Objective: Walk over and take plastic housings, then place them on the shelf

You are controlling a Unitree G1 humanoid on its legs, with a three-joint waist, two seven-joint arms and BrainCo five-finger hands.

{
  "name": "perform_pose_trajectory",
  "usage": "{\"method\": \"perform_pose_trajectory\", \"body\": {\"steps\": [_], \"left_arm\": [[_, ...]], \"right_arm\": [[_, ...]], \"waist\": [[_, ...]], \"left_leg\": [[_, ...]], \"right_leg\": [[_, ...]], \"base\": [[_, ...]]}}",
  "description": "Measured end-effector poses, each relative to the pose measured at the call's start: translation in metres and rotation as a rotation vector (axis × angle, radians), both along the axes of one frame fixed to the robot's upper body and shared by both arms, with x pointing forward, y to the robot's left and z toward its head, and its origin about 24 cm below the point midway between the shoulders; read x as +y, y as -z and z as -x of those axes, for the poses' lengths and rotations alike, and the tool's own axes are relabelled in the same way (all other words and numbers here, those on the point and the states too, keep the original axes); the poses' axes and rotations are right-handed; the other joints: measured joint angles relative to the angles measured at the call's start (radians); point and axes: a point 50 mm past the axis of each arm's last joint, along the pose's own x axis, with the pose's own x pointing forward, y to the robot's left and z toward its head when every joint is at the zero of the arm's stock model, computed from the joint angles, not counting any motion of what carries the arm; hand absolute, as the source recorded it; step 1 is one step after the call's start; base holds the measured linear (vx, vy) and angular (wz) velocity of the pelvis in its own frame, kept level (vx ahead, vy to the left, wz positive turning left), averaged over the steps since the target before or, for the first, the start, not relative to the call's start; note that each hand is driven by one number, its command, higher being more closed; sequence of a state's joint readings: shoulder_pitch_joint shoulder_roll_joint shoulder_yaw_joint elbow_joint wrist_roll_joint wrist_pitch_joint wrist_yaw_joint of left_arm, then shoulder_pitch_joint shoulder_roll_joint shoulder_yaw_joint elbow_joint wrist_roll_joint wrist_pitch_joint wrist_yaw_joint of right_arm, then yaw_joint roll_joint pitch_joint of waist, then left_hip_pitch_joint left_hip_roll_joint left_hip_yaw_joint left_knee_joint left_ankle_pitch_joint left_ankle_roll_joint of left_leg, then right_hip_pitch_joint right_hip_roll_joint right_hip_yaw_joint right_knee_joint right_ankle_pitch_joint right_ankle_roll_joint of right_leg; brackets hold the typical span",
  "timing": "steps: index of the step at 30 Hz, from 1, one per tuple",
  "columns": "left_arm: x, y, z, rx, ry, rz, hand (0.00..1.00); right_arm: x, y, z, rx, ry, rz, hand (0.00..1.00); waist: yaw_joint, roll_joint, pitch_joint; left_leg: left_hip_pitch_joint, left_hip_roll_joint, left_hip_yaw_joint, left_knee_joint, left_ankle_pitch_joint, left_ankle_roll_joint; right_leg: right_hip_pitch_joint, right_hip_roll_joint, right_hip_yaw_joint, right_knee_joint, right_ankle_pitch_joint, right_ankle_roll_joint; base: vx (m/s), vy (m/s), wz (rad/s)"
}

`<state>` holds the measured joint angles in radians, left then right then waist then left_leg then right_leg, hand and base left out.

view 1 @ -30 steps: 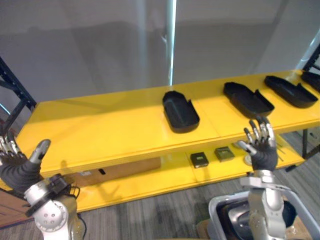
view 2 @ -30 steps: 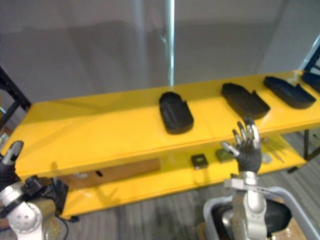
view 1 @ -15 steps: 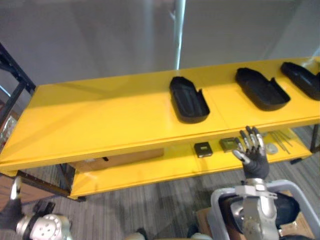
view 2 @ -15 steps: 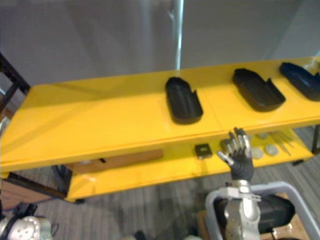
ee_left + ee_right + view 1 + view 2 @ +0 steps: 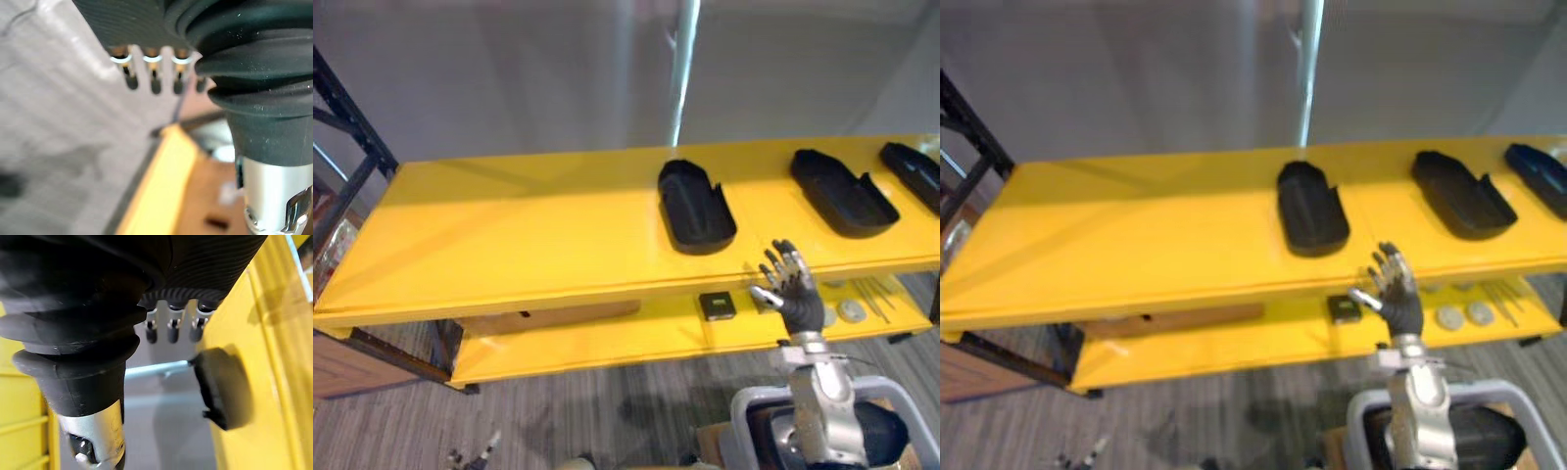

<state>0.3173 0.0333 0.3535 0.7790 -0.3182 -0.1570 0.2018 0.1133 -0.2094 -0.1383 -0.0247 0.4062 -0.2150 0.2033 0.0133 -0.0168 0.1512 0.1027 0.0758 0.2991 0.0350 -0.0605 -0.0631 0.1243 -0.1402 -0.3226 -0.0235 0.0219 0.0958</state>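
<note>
Black plastic housings [image 5: 696, 208] lie apart on the yellow shelf [image 5: 509, 235]. The right robot hand [image 5: 793, 292] is before its front edge, fingers spread and empty, the left robot hand [image 5: 132, 24] likewise open. For a next housing, I think the fingers should curl firmly round its wall before lifting.

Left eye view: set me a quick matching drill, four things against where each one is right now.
Things:
1. plastic housing nearest the hand
2. small black box
3. right hand
4. brown carton

Places:
A. lower shelf, toward the robot's left
B. lying on the top shelf
C. raised in front of the shelf's front edge, fingers spread
D. lower shelf, just left of the hand

Pairs: 1-B, 2-D, 3-C, 4-A.
</note>
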Motion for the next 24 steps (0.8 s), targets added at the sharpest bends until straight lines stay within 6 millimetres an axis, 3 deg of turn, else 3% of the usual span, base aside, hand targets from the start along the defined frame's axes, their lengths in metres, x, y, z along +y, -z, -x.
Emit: {"method": "perform_pose_trajectory", "body": {"steps": [7,16,18,21,24], "left_arm": [[-0.018,0.013,0.011,0.068,0.074,0.114,0.0],[-0.016,0.016,0.017,0.123,0.132,0.115,0.0],[-0.018,0.016,0.01,0.115,0.148,0.121,0.0],[-0.019,0.015,-0.011,0.08,0.195,0.114,0.0],[-0.018,0.014,-0.017,0.07,0.21,0.108,0.0]], "right_arm": [[0.011,0.003,-0.002,0.031,-0.072,0.053,1.0],[0.019,0.002,-0.009,0.03,-0.106,0.053,1.0],[0.021,-0.007,-0.021,-0.002,-0.108,0.083,1.0],[0.028,-0.028,-0.037,-0.079,-0.111,0.121,1.0],[0.033,-0.044,-0.048,-0.14,-0.117,0.132,1.0]], "waist": [[-0.002,0.006,-0.003],[-0.001,0.014,0.013],[-0.004,0.025,0.044],[-0.001,0.031,0.103],[-0.001,0.029,0.144]], "left_leg": [[0.0,-0.001,0.015,-0.016,0.003,-0.004],[-0.005,-0.006,0.011,0.001,-0.005,0.005],[-0.055,0.007,-0.005,0.104,-0.053,0.009],[-0.109,0.019,-0.019,0.178,-0.077,0.017],[-0.127,0.015,-0.022,0.193,-0.083,0.019]], "right_leg": [[-0.018,-0.003,0.02,0.003,0.0,0.002],[-0.02,-0.006,0.018,0.021,-0.005,0.005],[-0.045,-0.015,0.018,0.077,-0.028,0.004],[-0.081,-0.021,0.02,0.122,-0.037,0.004],[-0.102,-0.033,0.022,0.151,-0.052,0.004]], "base": [[-0.01,0.014,-0.07],[0.05,0.019,0.02],[-0.05,0.033,0.06],[-0.12,0.032,0.07],[-0.14,0.026,0.03]]}}
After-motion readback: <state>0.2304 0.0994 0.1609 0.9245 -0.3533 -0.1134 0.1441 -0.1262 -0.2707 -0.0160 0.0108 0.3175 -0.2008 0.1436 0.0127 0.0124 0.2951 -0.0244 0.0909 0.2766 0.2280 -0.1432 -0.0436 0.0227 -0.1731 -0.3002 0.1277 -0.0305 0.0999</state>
